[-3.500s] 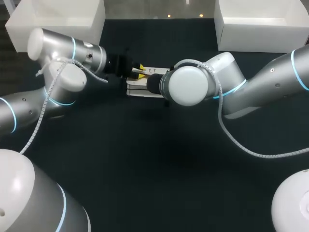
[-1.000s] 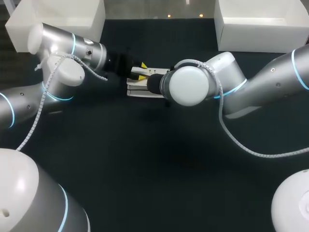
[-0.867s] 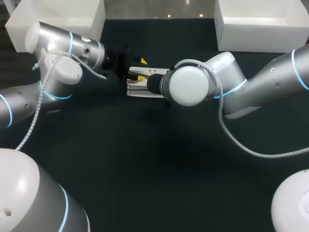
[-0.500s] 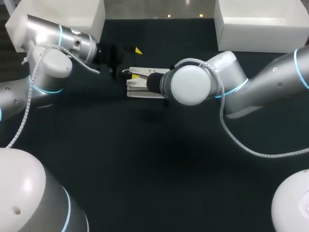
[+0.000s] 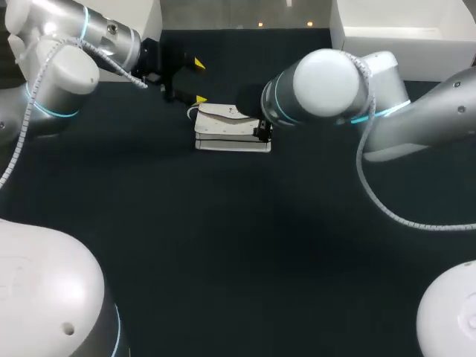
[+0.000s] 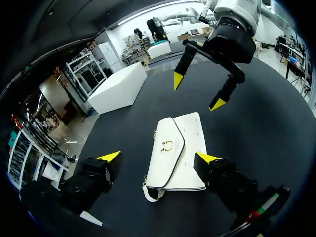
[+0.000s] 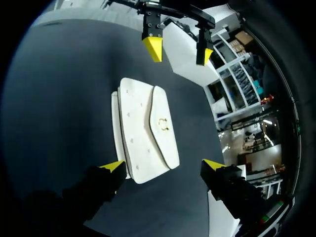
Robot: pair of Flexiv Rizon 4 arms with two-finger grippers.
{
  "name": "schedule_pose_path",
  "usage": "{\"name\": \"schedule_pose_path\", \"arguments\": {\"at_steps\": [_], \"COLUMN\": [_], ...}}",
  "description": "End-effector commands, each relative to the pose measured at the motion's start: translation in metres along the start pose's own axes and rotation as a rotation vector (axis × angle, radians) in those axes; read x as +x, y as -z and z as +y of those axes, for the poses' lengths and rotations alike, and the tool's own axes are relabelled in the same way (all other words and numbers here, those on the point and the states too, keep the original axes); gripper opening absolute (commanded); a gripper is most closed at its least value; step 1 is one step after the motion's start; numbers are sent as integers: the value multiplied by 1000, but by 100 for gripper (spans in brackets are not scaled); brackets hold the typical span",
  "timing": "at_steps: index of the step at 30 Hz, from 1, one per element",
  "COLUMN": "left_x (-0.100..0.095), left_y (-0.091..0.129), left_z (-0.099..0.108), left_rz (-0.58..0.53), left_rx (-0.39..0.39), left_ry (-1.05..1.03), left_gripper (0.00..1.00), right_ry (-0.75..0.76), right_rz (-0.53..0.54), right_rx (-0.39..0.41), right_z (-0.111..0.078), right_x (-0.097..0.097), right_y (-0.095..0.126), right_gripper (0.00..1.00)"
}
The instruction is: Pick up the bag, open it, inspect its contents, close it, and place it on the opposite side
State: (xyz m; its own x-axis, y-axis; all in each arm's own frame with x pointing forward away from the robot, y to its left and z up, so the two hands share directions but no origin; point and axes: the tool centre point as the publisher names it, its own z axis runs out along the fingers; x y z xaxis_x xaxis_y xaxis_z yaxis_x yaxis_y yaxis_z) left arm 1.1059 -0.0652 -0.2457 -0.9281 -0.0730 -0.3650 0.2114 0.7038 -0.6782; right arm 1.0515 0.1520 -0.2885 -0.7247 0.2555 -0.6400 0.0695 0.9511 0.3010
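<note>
Dark surface [image 5: 223, 245]: white bag [image 5: 230, 128] lies flat, flap shut, between the two arms. Left hand [image 5: 198, 82] and right hand [image 7: 163, 165] hang released, fingers spread, at opposite ends, touching nothing. Both are drawing up and away from the bag.

Both arms extend inward, left gripper [image 5: 198, 82] and right gripper [image 7: 164, 165] facing each other, fingers spread apart.

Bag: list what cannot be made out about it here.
- Contents: in both wrist views the flap lies closed over the bag.
- End nearest the right arm, head view: partly covered by that arm's wrist.
- Clasp: too small to tell whether it is fastened.
- Underside: rests on the table.
</note>
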Motion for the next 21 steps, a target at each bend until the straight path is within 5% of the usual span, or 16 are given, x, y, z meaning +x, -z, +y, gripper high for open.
{"name": "schedule_pose_path", "arguments": {"at_steps": [1, 8, 10, 21], "left_x": [-4, -1, 5, 5], "left_y": [19, 32, 38, 38], "left_z": [-5, -5, 1, 1], "left_rz": [66, 148, 159, 159], "left_rx": [-87, -143, -271, -271], "left_ry": [74, 194, 138, 138], "left_gripper": [100, 100, 100, 100], "right_ry": [-2, -44, -95, -64], "right_rz": [104, 229, 329, 349], "right_rx": [20, 32, 65, 64], "right_z": [3, 3, -1, -2], "right_x": [-17, -29, -34, -35], "right_y": [12, 14, 13, 15], "right_gripper": [100, 100, 100, 100]}}
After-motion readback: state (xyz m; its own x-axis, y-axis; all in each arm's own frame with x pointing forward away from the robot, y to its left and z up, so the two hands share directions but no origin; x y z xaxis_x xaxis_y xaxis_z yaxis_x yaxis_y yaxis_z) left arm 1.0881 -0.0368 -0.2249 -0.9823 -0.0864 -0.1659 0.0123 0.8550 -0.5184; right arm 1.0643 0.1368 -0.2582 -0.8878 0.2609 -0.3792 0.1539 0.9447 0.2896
